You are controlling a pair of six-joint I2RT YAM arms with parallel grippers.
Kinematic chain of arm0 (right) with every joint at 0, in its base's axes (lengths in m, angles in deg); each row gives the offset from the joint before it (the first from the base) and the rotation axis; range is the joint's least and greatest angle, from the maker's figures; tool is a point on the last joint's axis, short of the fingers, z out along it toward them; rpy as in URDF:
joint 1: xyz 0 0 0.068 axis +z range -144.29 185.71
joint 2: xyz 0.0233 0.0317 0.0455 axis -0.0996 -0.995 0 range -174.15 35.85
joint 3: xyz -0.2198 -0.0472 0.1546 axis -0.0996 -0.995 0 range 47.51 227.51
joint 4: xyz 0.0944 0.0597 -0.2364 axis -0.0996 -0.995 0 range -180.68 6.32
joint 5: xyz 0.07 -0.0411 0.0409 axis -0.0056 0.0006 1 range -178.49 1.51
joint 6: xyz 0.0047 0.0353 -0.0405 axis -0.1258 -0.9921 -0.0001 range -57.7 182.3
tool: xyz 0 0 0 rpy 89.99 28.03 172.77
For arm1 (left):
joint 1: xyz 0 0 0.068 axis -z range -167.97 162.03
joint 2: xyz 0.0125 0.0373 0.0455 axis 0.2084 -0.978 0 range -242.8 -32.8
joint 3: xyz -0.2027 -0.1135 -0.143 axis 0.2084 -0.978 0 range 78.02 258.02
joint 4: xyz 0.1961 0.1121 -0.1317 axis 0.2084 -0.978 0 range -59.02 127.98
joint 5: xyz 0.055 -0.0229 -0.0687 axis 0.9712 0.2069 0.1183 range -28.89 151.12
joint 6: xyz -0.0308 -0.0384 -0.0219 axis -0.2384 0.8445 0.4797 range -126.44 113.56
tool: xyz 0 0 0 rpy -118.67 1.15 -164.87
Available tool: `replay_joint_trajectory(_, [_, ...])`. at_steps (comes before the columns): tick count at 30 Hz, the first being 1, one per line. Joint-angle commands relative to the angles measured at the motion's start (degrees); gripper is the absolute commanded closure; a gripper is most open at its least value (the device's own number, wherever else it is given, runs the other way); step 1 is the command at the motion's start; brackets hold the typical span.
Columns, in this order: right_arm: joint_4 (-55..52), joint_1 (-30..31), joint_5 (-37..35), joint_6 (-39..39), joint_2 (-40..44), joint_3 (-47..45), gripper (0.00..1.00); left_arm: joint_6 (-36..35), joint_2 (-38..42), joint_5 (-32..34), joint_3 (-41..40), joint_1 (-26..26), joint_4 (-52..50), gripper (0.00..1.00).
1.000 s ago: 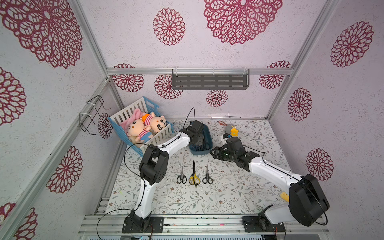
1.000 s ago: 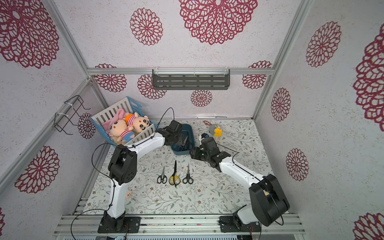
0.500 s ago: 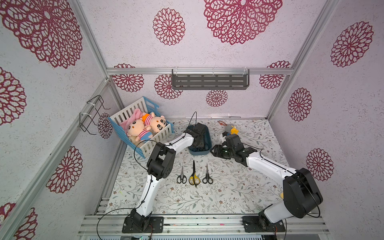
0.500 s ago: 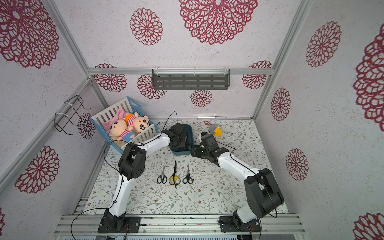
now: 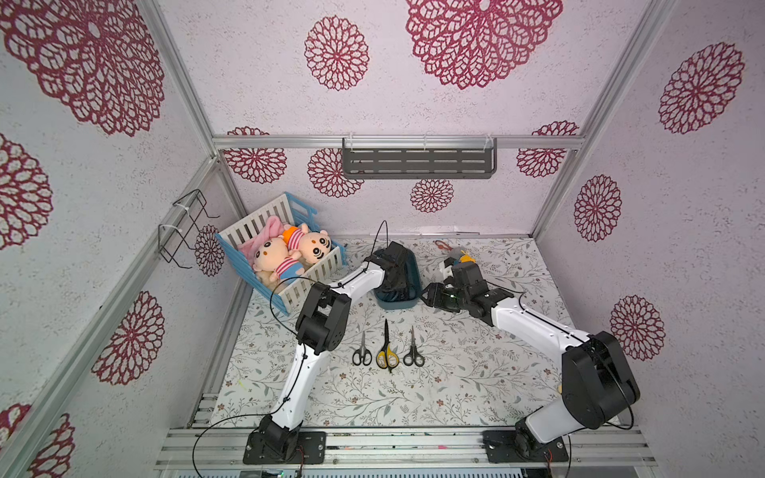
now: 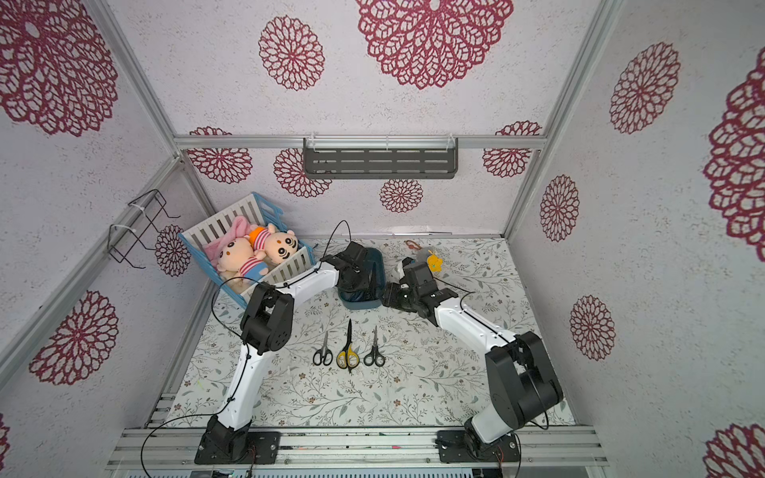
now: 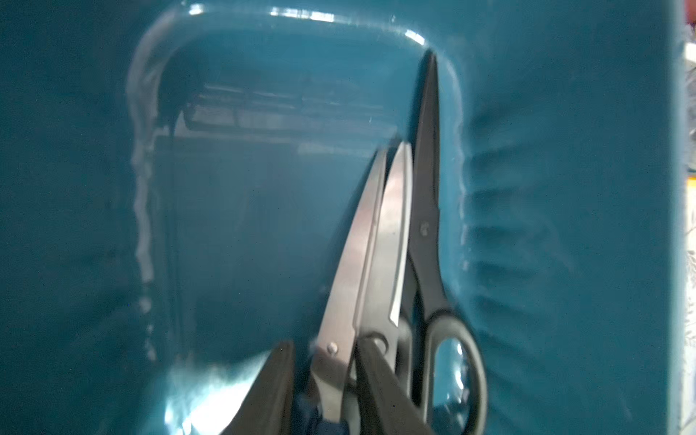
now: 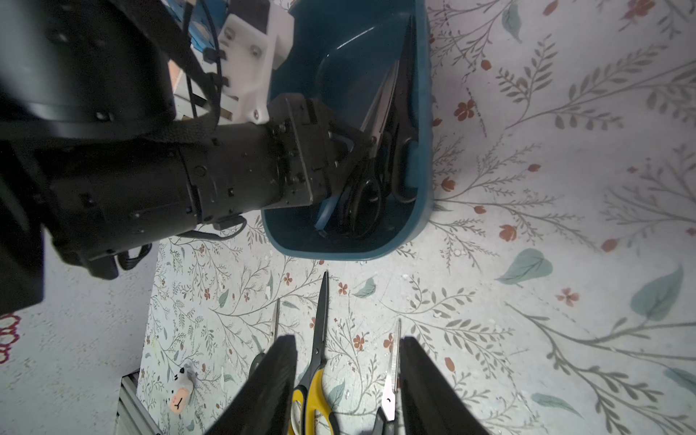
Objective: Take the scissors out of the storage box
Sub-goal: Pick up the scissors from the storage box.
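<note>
Narrowed from a second ago, left gripper (image 7: 325, 342) stands part-open astride steel-bladed scissors (image 7: 350, 263) in storage box (image 7: 565, 226), blades toward 12 o'clock, nothing clamped.

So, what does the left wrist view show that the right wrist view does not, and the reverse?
Only the left wrist view: up close, how the left gripper straddles a steel-bladed pair; whether it grips is unclear. Only the right wrist view: the open right gripper, and three pairs lying on the mat outside the storage box: a yellow-handled pair flanked by two shorter pairs. Both: the storage box with scissors inside, a black pair along its wall, the left gripper reaching in.
</note>
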Motion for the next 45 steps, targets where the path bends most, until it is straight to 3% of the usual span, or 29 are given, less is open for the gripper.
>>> replay_joint_trajectory(1, [0.32, -0.56, 0.99, 0.9, -0.61, 2.07, 0.51, 0.33, -4.77, -4.03, 0.42, -0.83, -0.34, 0.78])
replay_joint_trajectory(4, [0.21, -0.62, 1.07, 0.75, -1.11, 2.82, 0.51, 0.06, -5.55, -4.94, 1.85, -1.14, -0.04, 0.81])
replay_joint_trajectory(8, [-0.24, -0.65, 1.06, 0.97, -2.01, 4.23, 0.51, 0.28, -5.6, -5.83, 2.61, -1.58, 0.55, 0.97])
replay_joint_trajectory(10, [-0.33, -0.7, 1.16, 1.13, -2.43, 4.79, 0.51, 0.61, -5.21, -6.29, 2.55, -1.97, 0.97, 1.0])
replay_joint_trajectory(25, [5.94, -0.29, 8.38, 6.86, -3.26, 6.66, 0.51, 4.38, 10.42, -7.45, -0.45, -4.29, 5.48, 1.0])
replay_joint_trajectory(33, [7.2, 0.18, 9.38, 8.21, -5.02, 10.47, 0.51, 6.29, 17.37, -9.11, -7.49, -3.81, 7.77, 1.0])
replay_joint_trajectory(45, [2.86, 2.34, 9.02, 9.39, -11.48, 15.33, 0.53, 7.17, 20.05, -9.62, -9.32, -2.2, 8.54, 1.0])
